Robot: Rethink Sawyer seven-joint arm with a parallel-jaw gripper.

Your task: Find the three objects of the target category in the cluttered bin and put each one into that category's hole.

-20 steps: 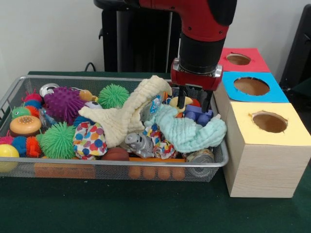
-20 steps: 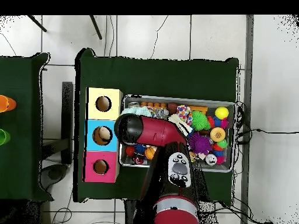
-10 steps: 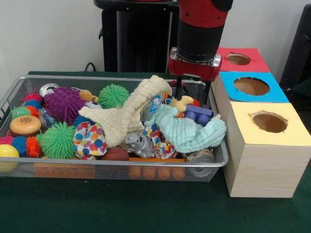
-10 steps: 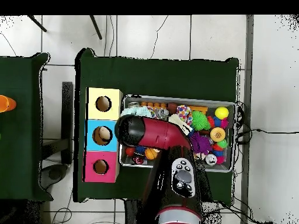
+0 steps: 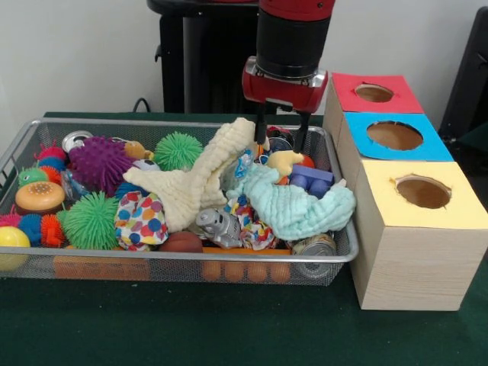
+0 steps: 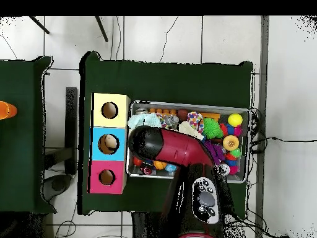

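Note:
My gripper point(image 5: 280, 137) hangs open over the back right part of the wire mesh bin point(image 5: 175, 258), with nothing between its fingers. Just below and in front of it lie a yellow toy point(image 5: 284, 160) and a blue block point(image 5: 311, 180). A mint cloth point(image 5: 293, 206) and a cream cloth point(image 5: 202, 179) are draped over the clutter in the middle. To the right stand three boxes with holes: yellow point(image 5: 412, 252), blue point(image 5: 358, 126) and red point(image 5: 404, 99). In the overhead view the arm point(image 6: 161, 145) covers the gripper and the bin's end nearest the boxes.
Spiky balls fill the bin's left side: green point(image 5: 91, 219), another green one point(image 5: 178, 150) and purple point(image 5: 101, 162). A silver toy robot point(image 5: 219, 226) and a can point(image 5: 314, 245) lie along the front wall. A polka-dot ball point(image 5: 141, 219) sits beside the cream cloth.
The gripper has risen out of the clutter near the blue block and shifted left and toward the bin's back in the front view. It stays open with nothing in it.

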